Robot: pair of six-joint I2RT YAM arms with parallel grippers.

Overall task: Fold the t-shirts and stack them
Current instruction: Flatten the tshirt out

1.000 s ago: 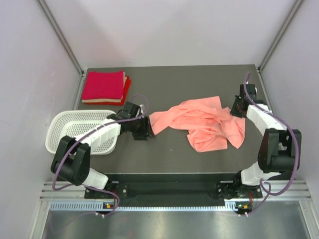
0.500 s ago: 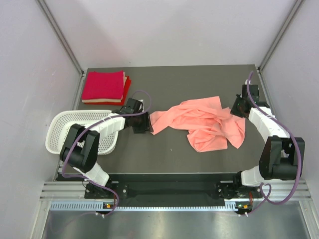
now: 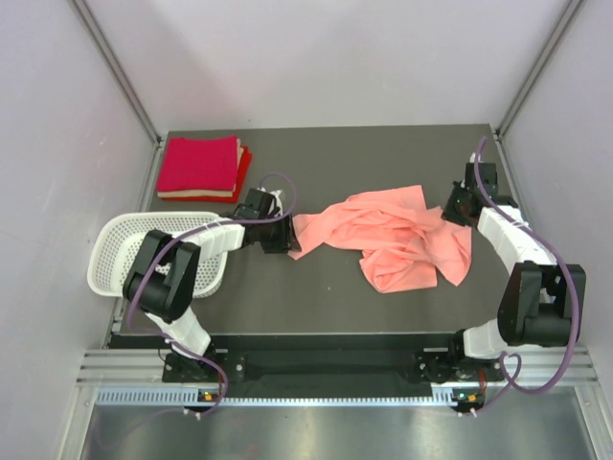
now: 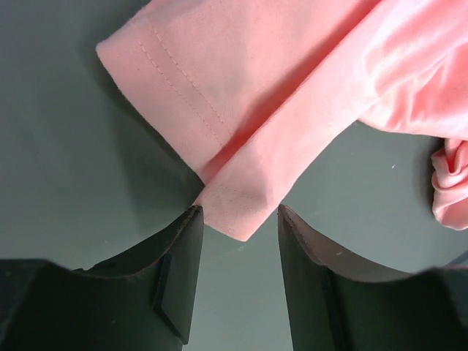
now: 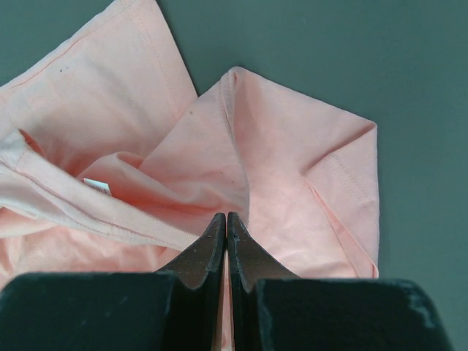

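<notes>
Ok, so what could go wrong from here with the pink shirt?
Only a hem corner of the pink t-shirt lies inside the open left gripper; closing may slip off it. The right gripper is shut at a fold, its hold unclear; a pull might leave the cloth behind.

The dark counter [image 3: 326, 292] carried a crumpled salmon-pink t-shirt [image 3: 383, 235] right of centre; folded crimson t-shirts [image 3: 198, 165] far left; a white basket [image 3: 120, 251] near left.

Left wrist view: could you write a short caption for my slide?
Open left fingers flank a hemmed corner of the salmon-pink t-shirt on the dark table.
</notes>
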